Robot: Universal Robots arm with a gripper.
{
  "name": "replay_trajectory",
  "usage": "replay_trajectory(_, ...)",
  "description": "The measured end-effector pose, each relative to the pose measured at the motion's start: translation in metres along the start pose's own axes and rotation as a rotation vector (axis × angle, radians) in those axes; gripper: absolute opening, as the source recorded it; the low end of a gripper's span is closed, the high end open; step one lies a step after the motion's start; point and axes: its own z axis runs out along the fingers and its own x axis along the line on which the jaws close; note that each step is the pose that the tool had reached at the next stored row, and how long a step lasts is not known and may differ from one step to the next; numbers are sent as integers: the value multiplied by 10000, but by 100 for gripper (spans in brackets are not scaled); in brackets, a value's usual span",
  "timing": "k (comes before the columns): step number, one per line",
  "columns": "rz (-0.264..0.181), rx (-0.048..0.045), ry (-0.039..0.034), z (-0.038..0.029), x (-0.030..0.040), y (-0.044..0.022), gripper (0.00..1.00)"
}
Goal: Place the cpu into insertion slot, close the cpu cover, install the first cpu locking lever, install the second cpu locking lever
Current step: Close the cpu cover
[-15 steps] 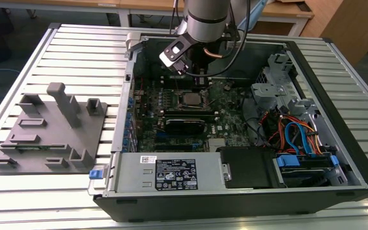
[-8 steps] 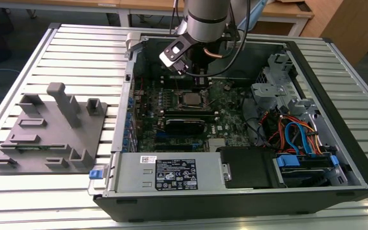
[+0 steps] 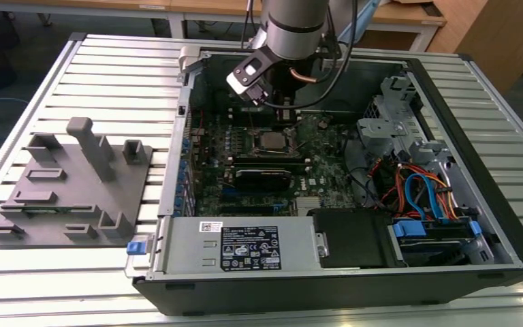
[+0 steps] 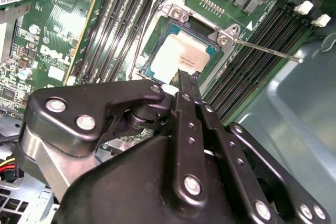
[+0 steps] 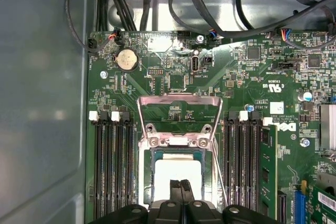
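The cpu (image 5: 178, 174) lies flat in the insertion slot (image 5: 148, 179) on the green board, its silvery top (image 4: 184, 56) showing in both wrist views. The cpu cover (image 5: 178, 99), a thin silver frame, stands swung open on its hinge at one side of the slot. A thin metal locking lever (image 4: 268, 51) sticks out sideways from a corner of the slot. My gripper (image 5: 180, 183) hangs just over the near edge of the cpu, its black fingers (image 4: 185, 90) shut together with nothing between them. In the exterior view the gripper (image 3: 280, 103) hovers above the insertion slot (image 3: 271, 141) inside the open computer case.
Long black memory slots (image 5: 113, 171) flank the socket on both sides. Black cables (image 5: 210, 19) run along the case wall beyond the board. A grey power supply box (image 3: 239, 246) and a drive cage (image 3: 434, 235) fill the case's near end. A grey fixture (image 3: 71, 187) sits at the exterior view's left.
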Motion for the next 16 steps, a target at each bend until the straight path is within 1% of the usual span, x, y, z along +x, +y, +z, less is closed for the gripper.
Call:
replay_trajectory(4,-38,13,2,-45,2,1,11)
replay_trajectory(8,-381,40,5,-46,2,1,11)
replay_trajectory(12,-396,47,5,-70,3,1,11)
replay_trajectory(16,-397,48,6,-114,5,1,11)
